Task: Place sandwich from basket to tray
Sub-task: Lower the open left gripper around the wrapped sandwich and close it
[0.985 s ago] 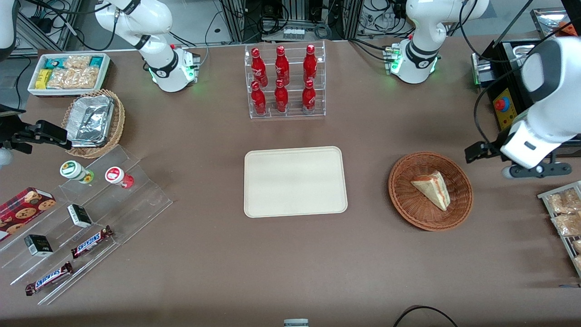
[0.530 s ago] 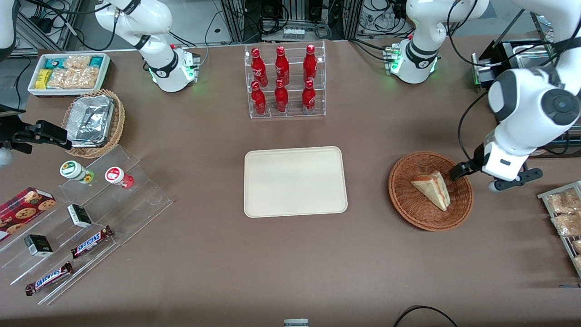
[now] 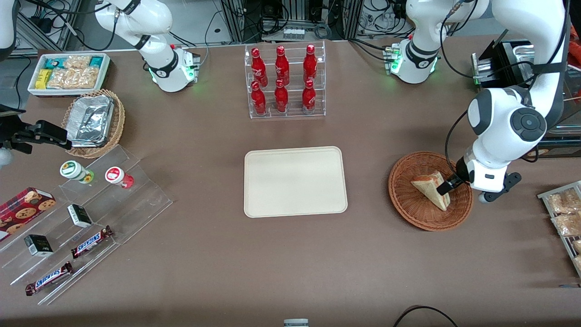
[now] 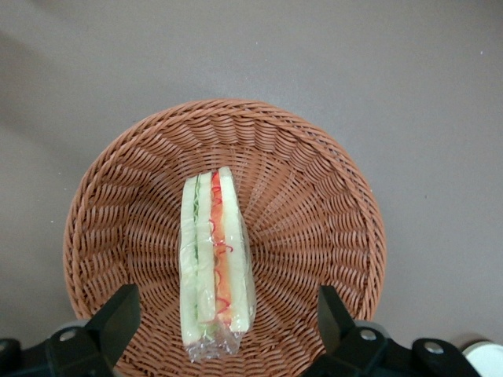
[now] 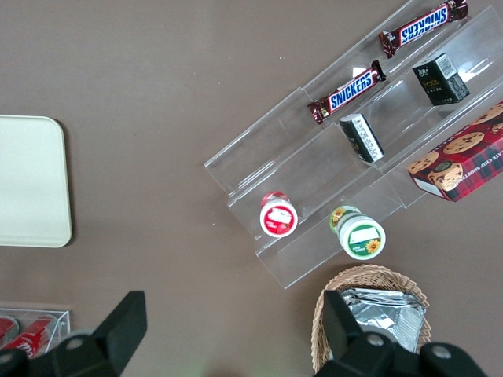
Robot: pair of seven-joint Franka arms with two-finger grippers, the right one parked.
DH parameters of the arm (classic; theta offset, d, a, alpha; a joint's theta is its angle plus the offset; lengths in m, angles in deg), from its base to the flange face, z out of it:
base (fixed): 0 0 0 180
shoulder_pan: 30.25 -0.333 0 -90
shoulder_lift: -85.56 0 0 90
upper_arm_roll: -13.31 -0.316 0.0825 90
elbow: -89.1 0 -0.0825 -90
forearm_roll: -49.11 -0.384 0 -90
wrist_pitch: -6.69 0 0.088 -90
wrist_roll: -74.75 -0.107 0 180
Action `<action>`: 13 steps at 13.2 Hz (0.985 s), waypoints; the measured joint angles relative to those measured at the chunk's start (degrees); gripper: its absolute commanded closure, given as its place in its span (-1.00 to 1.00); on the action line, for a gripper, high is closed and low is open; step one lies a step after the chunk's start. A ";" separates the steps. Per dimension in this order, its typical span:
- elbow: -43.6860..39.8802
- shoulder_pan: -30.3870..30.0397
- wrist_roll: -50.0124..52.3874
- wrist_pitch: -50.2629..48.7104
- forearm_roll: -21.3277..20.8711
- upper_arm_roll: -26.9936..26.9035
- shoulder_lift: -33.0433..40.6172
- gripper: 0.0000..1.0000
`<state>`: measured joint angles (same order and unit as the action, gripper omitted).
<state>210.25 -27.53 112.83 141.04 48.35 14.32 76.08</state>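
Observation:
The sandwich [image 3: 429, 187], a wrapped pale wedge with red and green filling, lies in the reddish-brown woven basket [image 3: 408, 209] toward the working arm's end of the table. My left gripper [image 3: 447, 186] hangs over the basket, well above the sandwich's thick end. In the left wrist view the sandwich [image 4: 214, 259] stands on edge in the basket [image 4: 314, 196], and the gripper [image 4: 226, 330] is open, its two black fingers wide apart above the wedge and not touching it. The cream tray [image 3: 295, 181] lies bare at mid-table, also in the right wrist view [image 5: 31, 181].
A clear rack of red bottles [image 3: 286, 81] stands farther from the camera than the tray. A wire rack of bagged pastries [image 3: 563, 218] sits beside the basket at the table's edge. A black control box [image 3: 504, 106] stands near the working arm. Snack shelves [image 3: 91, 218] lie toward the parked arm's end.
The left arm has swung in from the table's edge over the basket and come down. Its gripper is now well above the sandwich's thick end. The sandwich has not moved.

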 measured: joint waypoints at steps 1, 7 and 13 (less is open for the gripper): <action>0.01 0.00 1.07 0.21 0.00 0.19 -0.37 -1.00; 4.77 0.02 2.49 2.24 0.00 0.63 -1.21 -1.00; 7.80 0.02 4.27 4.39 0.00 0.65 -1.23 -1.00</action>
<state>218.04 -27.52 117.09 145.43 48.34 14.96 74.85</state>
